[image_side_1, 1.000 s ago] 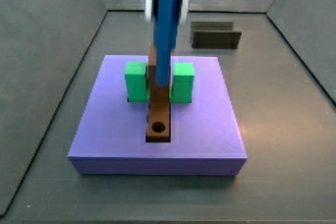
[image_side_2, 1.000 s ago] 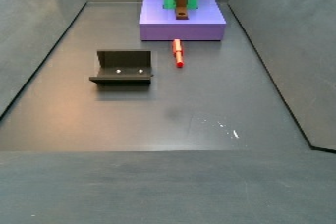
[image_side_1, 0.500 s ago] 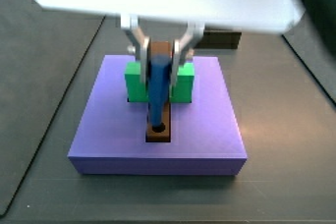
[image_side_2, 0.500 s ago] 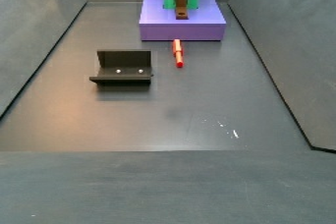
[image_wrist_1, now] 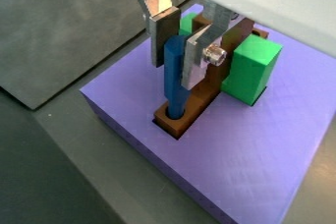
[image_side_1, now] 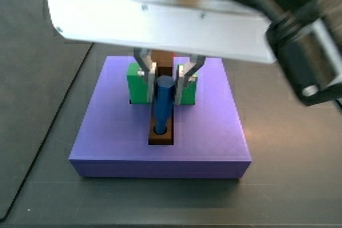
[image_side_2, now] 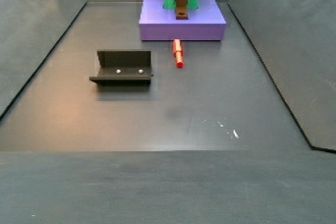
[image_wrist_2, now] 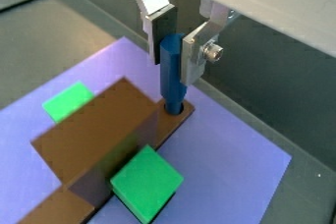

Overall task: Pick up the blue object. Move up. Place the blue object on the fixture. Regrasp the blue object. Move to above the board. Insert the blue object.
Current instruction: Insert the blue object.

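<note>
Lower now than half a second back, the gripper (image_side_1: 163, 75) has come down over the board (image_side_1: 107, 142), bringing the blue object (image_side_1: 160, 105) with it so that its lower end sits at the round hole near the end of the brown bar (image_wrist_2: 92, 140). In both wrist views the silver fingers (image_wrist_1: 203, 49) pinch the upper part of the blue object (image_wrist_1: 175, 73), which stands upright: a thick blue peg, only a little narrower than the bar. Green blocks (image_wrist_1: 252, 66) flank the bar. Well apart on the floor stand the fixture (image_side_2: 124, 68) and a small red rod (image_side_2: 179, 53), both unmoved.
</note>
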